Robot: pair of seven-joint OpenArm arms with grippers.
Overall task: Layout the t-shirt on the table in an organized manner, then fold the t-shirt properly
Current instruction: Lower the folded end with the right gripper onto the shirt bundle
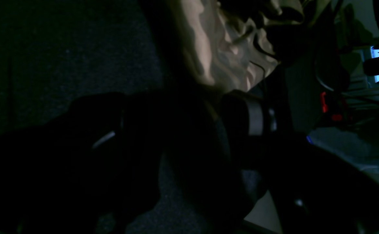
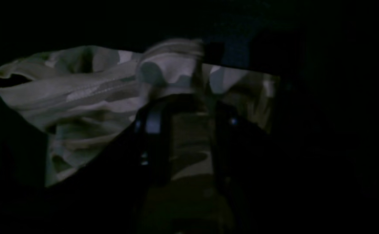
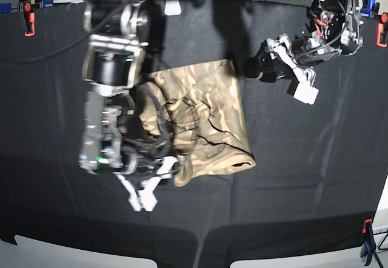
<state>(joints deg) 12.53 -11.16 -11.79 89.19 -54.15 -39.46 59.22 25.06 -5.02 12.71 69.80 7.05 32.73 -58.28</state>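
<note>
A: On the table (image 3: 315, 177), where was the shirt (image 3: 209, 107)?

B: Near the middle, slightly toward the far side. It lay rumpled, with one edge running down its right side and a bunched fold at its near left corner.

A: State of the right gripper (image 3: 173, 170)?

B: In the base view it sat at the shirt's near left corner, touching the bunched cloth. In the right wrist view, camouflage cloth (image 2: 88, 87) filled the space ahead of the gripper (image 2: 189, 107) and ran down between its dark fingers (image 2: 153, 130). The frame was dim and blurred there, so a firm clamp could not be confirmed; cannot tell.

A: And the left gripper (image 3: 250, 68)?

B: It was raised over the table, just beside the shirt's far right corner. The left wrist view was very dark: cloth (image 1: 222, 55) appeared ahead, the fingers showed only as black shapes, and they stood part open. It held nothing.

A: Anything at the table edges?

B: An orange clamp (image 3: 27, 22) at the far left corner.
</note>
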